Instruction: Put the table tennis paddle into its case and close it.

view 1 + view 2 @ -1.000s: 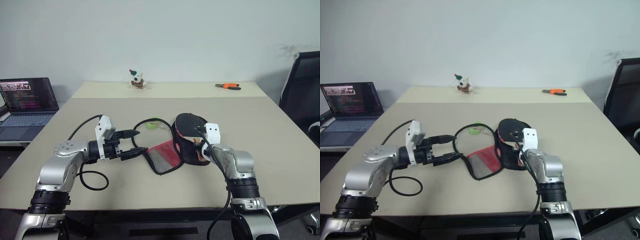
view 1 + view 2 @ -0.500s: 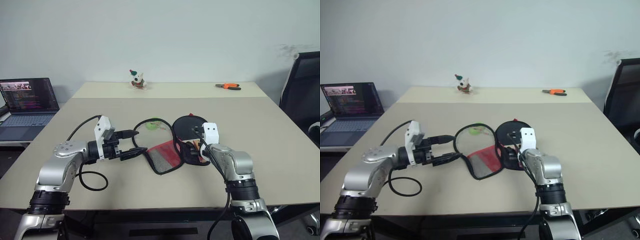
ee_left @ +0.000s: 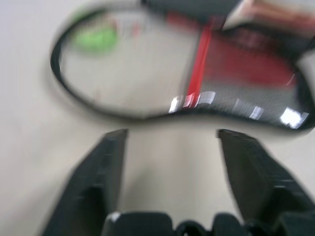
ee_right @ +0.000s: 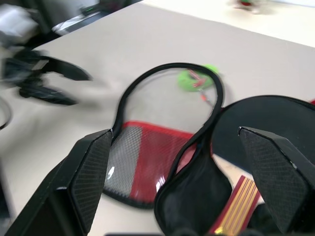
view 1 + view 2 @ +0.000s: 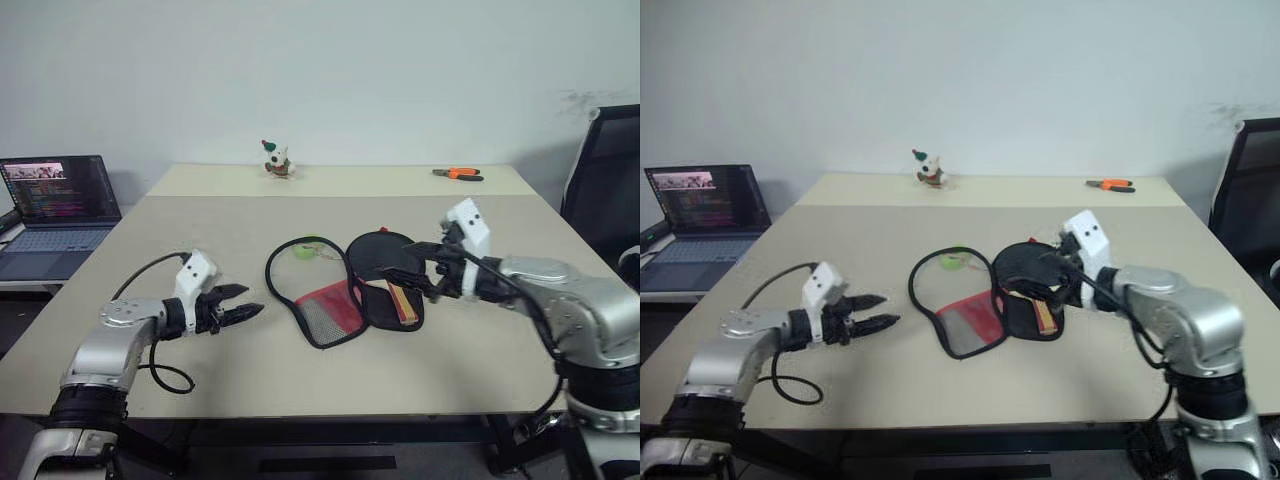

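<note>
surface: beige table (image 5: 520, 330) | on it: open case (image 5: 340, 290), toy figure (image 5: 277, 160), orange pliers (image 5: 457, 173)

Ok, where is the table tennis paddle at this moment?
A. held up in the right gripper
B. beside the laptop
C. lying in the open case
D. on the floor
C: the table tennis paddle lies on the open case, its striped handle showing, with both grippers clear of it.
</note>
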Controlling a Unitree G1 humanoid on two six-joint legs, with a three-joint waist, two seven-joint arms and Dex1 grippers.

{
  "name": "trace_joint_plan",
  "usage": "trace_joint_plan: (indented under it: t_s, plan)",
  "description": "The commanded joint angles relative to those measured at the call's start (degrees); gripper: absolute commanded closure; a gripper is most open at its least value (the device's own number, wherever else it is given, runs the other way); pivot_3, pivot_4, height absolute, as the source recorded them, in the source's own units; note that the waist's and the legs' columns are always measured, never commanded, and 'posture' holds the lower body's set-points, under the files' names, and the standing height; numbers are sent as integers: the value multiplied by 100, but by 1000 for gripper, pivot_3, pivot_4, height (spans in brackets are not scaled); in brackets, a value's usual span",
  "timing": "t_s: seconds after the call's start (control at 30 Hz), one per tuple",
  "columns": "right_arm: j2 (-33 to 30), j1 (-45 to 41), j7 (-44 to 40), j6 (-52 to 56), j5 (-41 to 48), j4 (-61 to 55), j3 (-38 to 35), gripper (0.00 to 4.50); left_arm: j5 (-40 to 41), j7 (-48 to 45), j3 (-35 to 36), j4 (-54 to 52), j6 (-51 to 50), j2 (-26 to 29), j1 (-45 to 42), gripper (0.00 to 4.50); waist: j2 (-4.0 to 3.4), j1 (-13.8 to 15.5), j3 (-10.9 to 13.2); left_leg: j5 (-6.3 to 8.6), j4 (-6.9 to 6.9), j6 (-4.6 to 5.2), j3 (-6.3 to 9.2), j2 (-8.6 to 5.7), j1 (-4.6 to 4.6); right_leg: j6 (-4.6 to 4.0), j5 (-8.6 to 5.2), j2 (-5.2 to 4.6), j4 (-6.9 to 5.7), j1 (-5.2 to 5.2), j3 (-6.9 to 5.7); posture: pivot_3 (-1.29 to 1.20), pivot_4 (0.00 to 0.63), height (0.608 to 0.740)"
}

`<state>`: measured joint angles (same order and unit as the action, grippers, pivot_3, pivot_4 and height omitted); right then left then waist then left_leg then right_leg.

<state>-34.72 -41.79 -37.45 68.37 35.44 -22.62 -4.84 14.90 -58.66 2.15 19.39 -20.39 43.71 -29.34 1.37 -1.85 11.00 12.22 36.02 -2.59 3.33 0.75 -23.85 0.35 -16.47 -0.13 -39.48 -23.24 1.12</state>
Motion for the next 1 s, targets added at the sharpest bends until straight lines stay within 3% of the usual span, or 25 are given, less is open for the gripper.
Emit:
trace_joint_plan:
  t_s: [0.03, 0.17, 0.2, 0.47, 0.63, 1.0]
  plan:
    - [-367, -13, -346, -209, 174, -218, -69, 0, -297, 250, -94, 505, 327, -159, -427, 2827, 1, 2, -1, 0, 0, 0, 0, 1, 0, 0, 0, 0, 0, 0, 1, 0, 150, 740]
    - [-533, 54, -337, -370, 116, -144, -6, 0, -517, 476, -208, 1154, 577, -519, -855, 4323, 3, 9, -2, 0, 5, 0, 1, -4, -2, 1, 0, -1, -3, 1, -1, 0, 150, 740]
    - [-533, 60, -309, -392, 109, -129, -4, 0, -564, 486, -237, 1288, 657, -600, -942, 4488, 3, 4, -2, 0, 5, 0, 0, -4, -2, 1, 1, -1, -4, 1, 0, 0, 150, 740]
    - [-650, 165, -157, -496, 1, -30, 77, 0, -847, 601, -377, 2434, 1151, -1183, -1614, 4488, 3, 3, -2, 0, 6, 0, -1, -6, -3, 0, 1, -1, -5, 1, 0, 0, 150, 740]
    - [-669, 180, -136, -507, 25, -29, 10, 0, -868, 481, -425, 2471, 1269, -1471, -1928, 4488, 4, 9, -2, 0, 7, 0, 2, -9, -4, 1, 1, -1, -9, 1, -3, 0, 150, 740]
    - [-770, 288, -251, -406, 399, -185, -184, 0, -675, 66, -132, 1516, 727, -672, -1236, 4488, 3, -36, -2, 0, 5, 0, 0, -2, 2, -1, 1, 0, -13, -1, 2, 0, 150, 740]
